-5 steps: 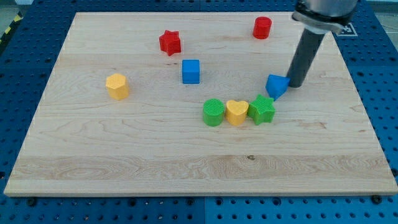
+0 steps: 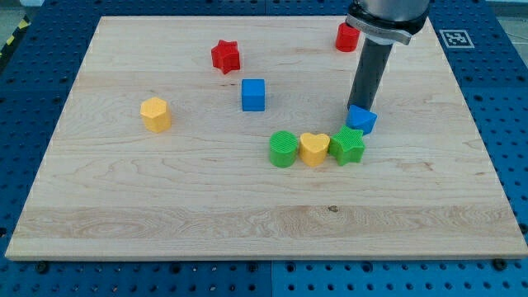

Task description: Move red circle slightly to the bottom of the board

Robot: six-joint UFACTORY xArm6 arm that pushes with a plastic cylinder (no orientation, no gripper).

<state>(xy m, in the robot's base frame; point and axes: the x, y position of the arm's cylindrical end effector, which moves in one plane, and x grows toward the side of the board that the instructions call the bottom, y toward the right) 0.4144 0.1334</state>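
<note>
The red circle (image 2: 346, 38) stands near the top edge of the wooden board (image 2: 206, 206), right of centre, partly hidden by the arm's body. My tip (image 2: 357, 106) is well below it, right at the top edge of a small blue block (image 2: 362, 120), whose shape is partly hidden. My rod rises from the tip toward the red circle.
A green star (image 2: 347, 145), yellow heart (image 2: 313, 149) and green circle (image 2: 283, 148) sit in a row just below the blue block. A blue cube (image 2: 253, 94), red star (image 2: 225, 56) and yellow hexagon (image 2: 155, 114) lie further left.
My tip has moved left, from the right side of the small blue block to its top edge. The arm's body now covers part of the red circle. The small blue block has turned and shifted slightly left and down; the other blocks have not moved.
</note>
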